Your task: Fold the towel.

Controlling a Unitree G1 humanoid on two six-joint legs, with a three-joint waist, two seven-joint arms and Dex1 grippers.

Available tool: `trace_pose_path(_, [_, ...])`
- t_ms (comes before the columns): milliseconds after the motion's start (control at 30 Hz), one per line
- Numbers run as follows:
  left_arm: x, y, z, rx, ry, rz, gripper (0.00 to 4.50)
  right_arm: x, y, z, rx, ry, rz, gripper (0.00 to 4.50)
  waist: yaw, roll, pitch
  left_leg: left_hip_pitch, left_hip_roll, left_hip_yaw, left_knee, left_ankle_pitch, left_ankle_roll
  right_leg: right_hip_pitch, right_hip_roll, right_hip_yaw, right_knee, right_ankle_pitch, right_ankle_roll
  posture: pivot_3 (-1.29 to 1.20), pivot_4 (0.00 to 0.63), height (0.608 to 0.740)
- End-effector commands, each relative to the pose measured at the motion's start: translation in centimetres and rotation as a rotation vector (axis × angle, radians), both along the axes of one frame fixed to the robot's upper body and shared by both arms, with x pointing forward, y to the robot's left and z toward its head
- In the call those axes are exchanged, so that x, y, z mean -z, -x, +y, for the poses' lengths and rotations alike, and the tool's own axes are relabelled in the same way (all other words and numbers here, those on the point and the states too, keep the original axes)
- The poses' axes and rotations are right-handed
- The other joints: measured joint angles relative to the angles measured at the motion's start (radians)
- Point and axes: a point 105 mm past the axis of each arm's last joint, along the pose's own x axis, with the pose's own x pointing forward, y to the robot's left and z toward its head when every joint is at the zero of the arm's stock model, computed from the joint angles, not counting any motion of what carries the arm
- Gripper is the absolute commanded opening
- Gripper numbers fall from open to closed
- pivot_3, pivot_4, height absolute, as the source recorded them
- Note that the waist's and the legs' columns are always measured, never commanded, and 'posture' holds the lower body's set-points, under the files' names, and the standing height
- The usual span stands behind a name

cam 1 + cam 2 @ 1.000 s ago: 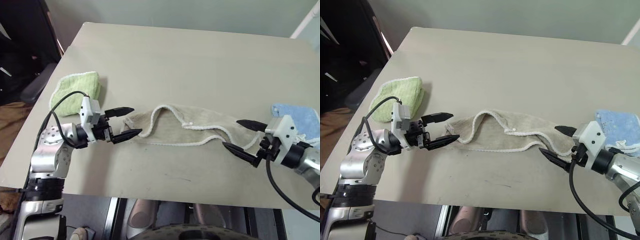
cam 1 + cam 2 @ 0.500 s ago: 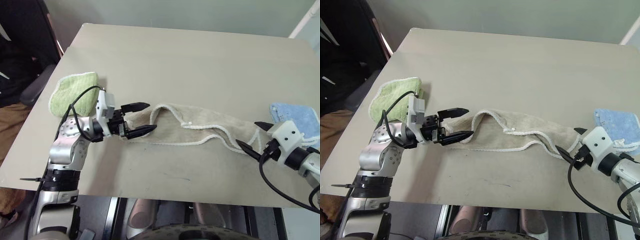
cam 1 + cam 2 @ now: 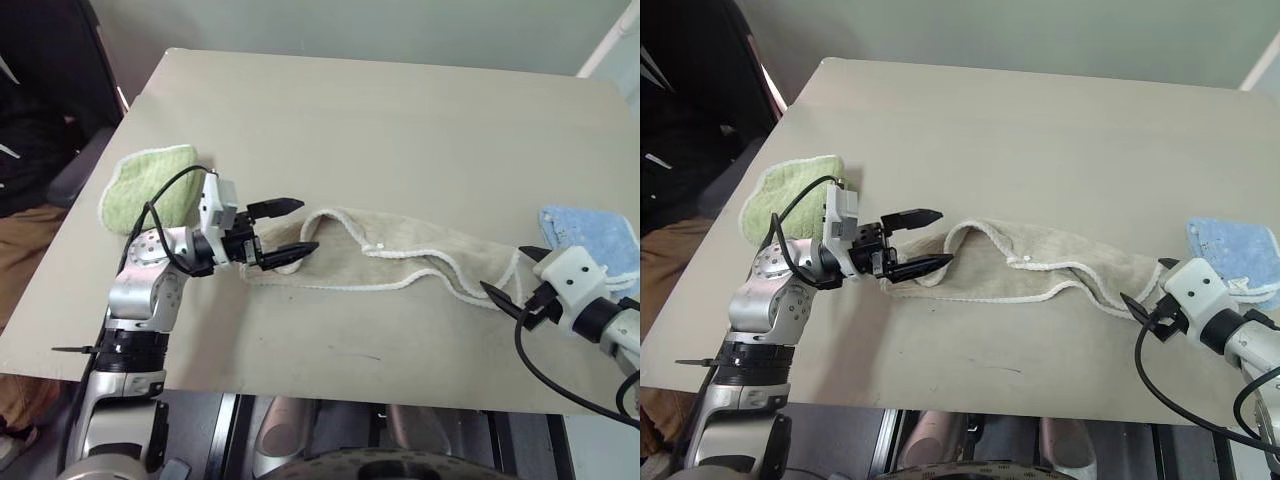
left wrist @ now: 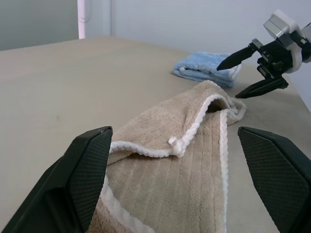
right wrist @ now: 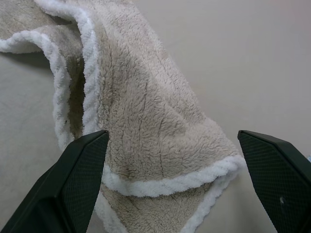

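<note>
Both end effectors had shifted rightward, the left end effector (image 3: 288,228) over one towel (image 3: 400,255) end, the right end effector (image 3: 515,275) off the other; each stood apart, empty. Three cloths lay on one tabletop (image 3: 380,120): towel, green cloth (image 3: 145,185), blue cloth (image 3: 590,235).

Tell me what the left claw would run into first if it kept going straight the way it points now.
Most likely nothing on the table, passing above the beige terry towel with white corded edging: the open left claw points along the table over the towel's near end. Whether a finger already touches the cloth is unclear.
</note>
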Motion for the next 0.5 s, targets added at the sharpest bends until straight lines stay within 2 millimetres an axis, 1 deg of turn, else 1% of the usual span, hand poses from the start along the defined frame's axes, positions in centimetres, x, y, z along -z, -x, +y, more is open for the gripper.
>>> trace_pose_path(33, [-0.8, 0.3, -0.4, 0.008, 0.008, -0.042, 4.47, -0.2, 0.3, 1.1, -0.039, -0.006, -0.011, 4.5, 0.0, 0.0, 0.0, 0.0, 0.0, 0.0, 0.0, 0.0, 0.0, 0.0, 0.0, 0.0, 0.0, 0.0, 0.0, 0.0, 0.15, 0.74])
trace_pose_path(133, [-0.9, 0.4, -0.5, 0.01, 0.013, -0.039, 4.47, 0.2, 0.4, 1.7, -0.054, -0.015, 0.003, 4.5, 0.0, 0.0, 0.0, 0.0, 0.0, 0.0, 0.0, 0.0, 0.0, 0.0, 0.0, 0.0, 0.0, 0.0, 0.0, 0.0, 0.15, 0.74])
trace_pose_path(267, [-0.9, 0.4, -0.4, 0.006, 0.015, -0.034, 4.47, 0.3, 0.3, 2.1, -0.057, -0.032, 0.002, 4.5, 0.0, 0.0, 0.0, 0.0, 0.0, 0.0, 0.0, 0.0, 0.0, 0.0, 0.0, 0.0, 0.0, -0.001, 0.001, 0.0, 0.15, 0.74])
trace_pose_path(433, [-0.7, 0.5, -0.3, 0.01, 0.006, -0.029, 4.47, 1.0, 0.2, 2.0, -0.05, -0.014, 0.012, 4.5, 0.0, 0.0, 0.0, 0.0, 0.0, 0.0, 0.0, 0.0, 0.0, 0.0, 0.0, 0.0, 0.0, 0.0, 0.001, 0.0, 0.15, 0.74])
trace_pose_path(500, [-0.6, 0.7, -0.4, 0.012, 0.009, -0.028, 4.47, 1.3, -0.4, 1.5, -0.021, -0.008, 0.003, 4.5, 0.0, 0.0, 0.0, 0.0, 0.0, 0.0, 0.0, 0.0, 0.0, 0.0, 0.0, 0.0, 0.0, 0.0, 0.0, 0.0, 0.15, 0.74])
